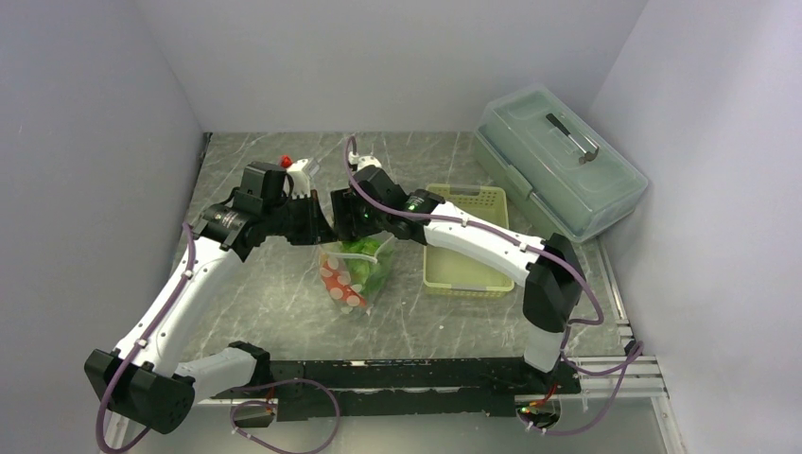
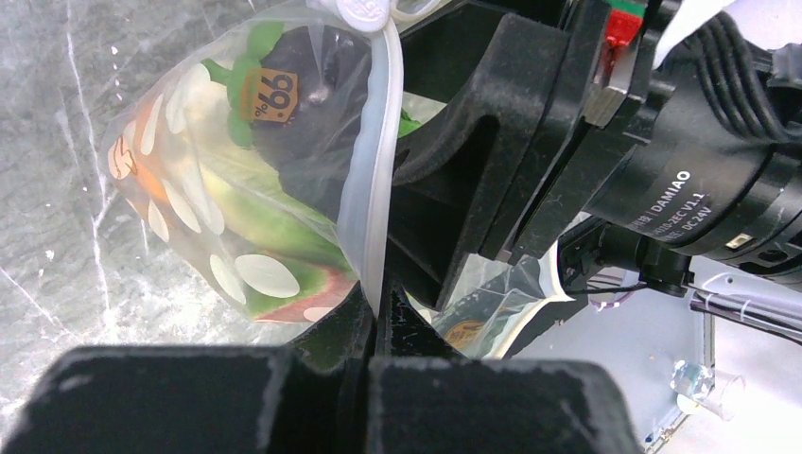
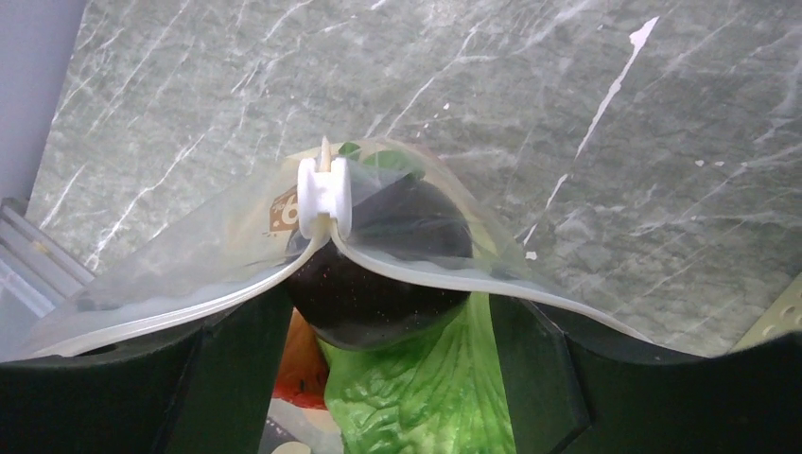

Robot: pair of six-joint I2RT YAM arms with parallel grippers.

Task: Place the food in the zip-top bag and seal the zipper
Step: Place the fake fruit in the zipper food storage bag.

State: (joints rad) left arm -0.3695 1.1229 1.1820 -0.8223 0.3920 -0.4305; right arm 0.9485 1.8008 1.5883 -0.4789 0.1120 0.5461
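Top external, food point(image 1: 363, 252) in zip-top bag point(image 1: 352, 282), right gripper point(image 3: 388, 298) wide, left gripper point(image 2: 374, 314) pinching zipper point(image 2: 374, 189)

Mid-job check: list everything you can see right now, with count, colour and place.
bag: one, clear with red-and-white spots, mid-table, held up between the grippers
zipper: one, whitish strip, along the bag's mouth
slider: one, white, on the zipper
lettuce: one, green, inside the bag
ball: one, dark maroon, inside the bag, next to the lettuce
orange-red piece: one, inside the bag
basket: one, pale yellow-green, right of the bag
box: one, translucent, lidded, far right
table: one, grey marble
left gripper: black, shut on the zipper
right gripper: black, open, at the bag's mouth
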